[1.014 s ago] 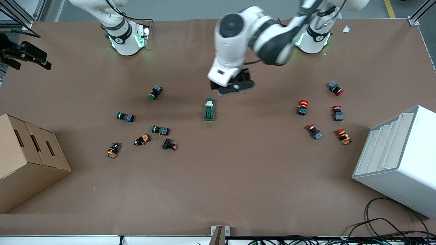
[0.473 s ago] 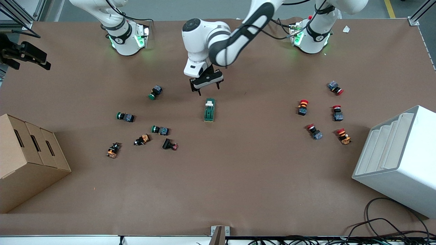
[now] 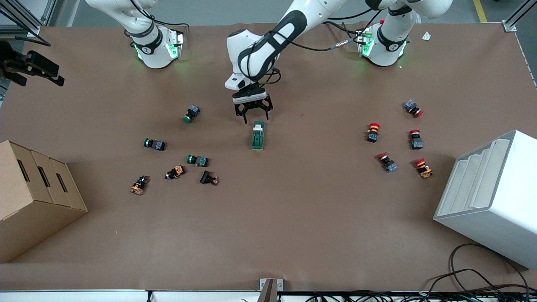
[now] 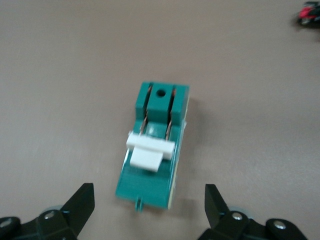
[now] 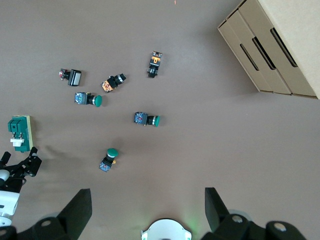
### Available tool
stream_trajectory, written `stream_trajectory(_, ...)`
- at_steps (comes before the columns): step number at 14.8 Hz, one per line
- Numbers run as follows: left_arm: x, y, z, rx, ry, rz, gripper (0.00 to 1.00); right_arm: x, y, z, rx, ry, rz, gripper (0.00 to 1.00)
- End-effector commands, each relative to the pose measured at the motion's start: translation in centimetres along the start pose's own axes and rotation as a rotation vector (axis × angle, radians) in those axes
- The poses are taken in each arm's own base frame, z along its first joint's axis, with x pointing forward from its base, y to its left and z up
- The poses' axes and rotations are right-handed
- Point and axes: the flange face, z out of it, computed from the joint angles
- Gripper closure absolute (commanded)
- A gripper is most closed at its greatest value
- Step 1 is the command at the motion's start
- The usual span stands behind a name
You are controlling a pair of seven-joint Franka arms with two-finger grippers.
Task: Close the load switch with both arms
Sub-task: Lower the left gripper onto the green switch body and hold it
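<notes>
Right gripper (image 5: 145, 212) waits high over the right arm's end of the worktop (image 3: 293, 218), fingers (image 5: 77, 205) apart, green push buttons (image 5: 146, 119) below it. Load switch (image 3: 258, 135) lies flat mid-worktop, white lever (image 4: 150, 152) at the end toward the arm bases. Left gripper (image 3: 251, 114) hangs just above that lever end, fingers (image 4: 80, 202) spread wide, not touching

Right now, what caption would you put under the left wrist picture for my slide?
Open left end effector hovering over the table by the green load switch with its white lever.
</notes>
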Motion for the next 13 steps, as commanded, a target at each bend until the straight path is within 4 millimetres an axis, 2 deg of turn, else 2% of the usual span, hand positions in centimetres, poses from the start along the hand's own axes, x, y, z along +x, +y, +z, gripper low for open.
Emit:
stream_trajectory(1,-1.6,-0.9,0.8,-0.061,0.124,0.064,0.02,-0.8,-0.1,-0.2,0.011,0.008,-0.011,0.00)
stream_trajectory(4,-2.8,-1.2,2.4,-0.133,0.233,0.126,0.02,-0.6,0.3,-1.2,0.005,0.031,0.002,0.00)
stream_trajectory(6,-3.1,-1.3,3.1,-0.177,0.289,0.145,0.02,0.3,0.4,-0.6,-0.006,0.019,0.003,0.00)
stream_trajectory(7,-3.2,-1.3,3.3,-0.186,0.301,0.136,0.02,0.2,0.7,-0.9,-0.001,0.024,0.013,0.00)
stream_trajectory(10,-4.7,-2.6,3.7,-0.191,0.316,0.186,0.02,0.4,0.2,-0.7,0.001,0.021,-0.004,0.00)
stream_trajectory(12,-5.2,-3.3,4.1,-0.198,0.339,0.172,0.01,1.0,0.4,-0.1,0.005,0.015,-0.002,0.00)
stream_trajectory(13,-5.6,-3.8,4.4,-0.202,0.352,0.161,0.01,2.3,0.4,1.6,-0.003,-0.019,-0.002,0.00)
